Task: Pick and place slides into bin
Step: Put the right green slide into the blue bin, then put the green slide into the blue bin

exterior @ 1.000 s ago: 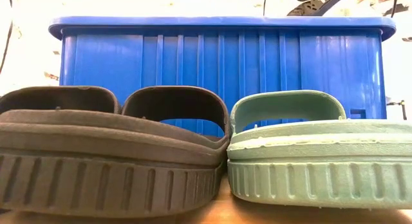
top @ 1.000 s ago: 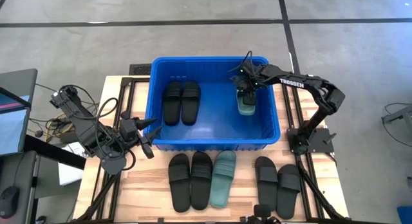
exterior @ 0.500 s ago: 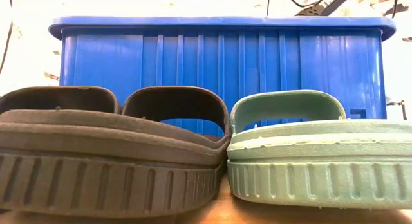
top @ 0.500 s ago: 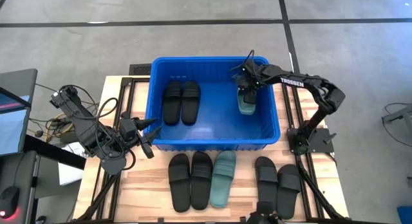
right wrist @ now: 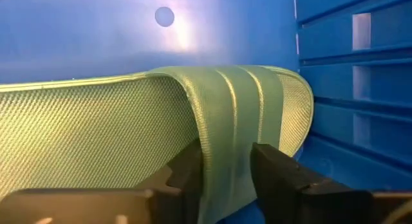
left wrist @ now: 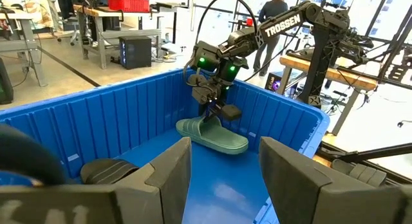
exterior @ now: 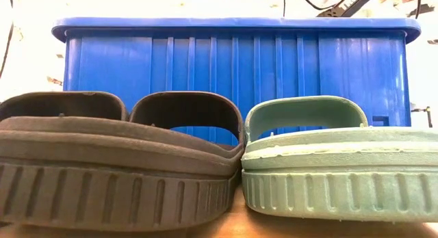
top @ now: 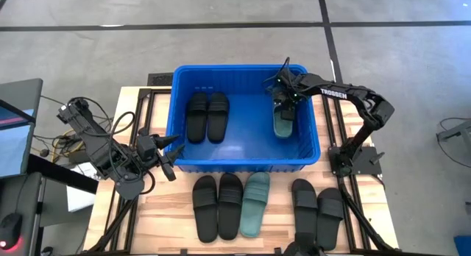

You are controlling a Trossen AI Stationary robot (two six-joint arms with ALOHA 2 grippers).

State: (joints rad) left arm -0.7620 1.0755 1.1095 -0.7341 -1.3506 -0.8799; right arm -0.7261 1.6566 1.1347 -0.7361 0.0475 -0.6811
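The right arm carries the white lettering "TROSSEN", readable in the high and left wrist views. The bin [top: 243,162], the largest item, stands on the table [top: 176,219] and encloses the right gripper [top: 283,101], which reaches down into its right-hand part from an arm bent at the elbow. Directly under that gripper lies 1 teal slide [top: 282,121], flat on the bin floor; the right wrist view shows its strap [right wrist: 235,121] between the 2 fingers [right wrist: 283,176], which are parted and stand to either side of it, so the grasp appears loosened. Well apart from the gripper, across the bin, rest 2 black slides [top: 207,117]. Outside the bin, beyond its near wall, lie 4 black slides [top: 218,204] and 1 teal slide [top: 255,203]. The left gripper [top: 168,154] waits just outside the bin's left corner, its fingers spread and empty.
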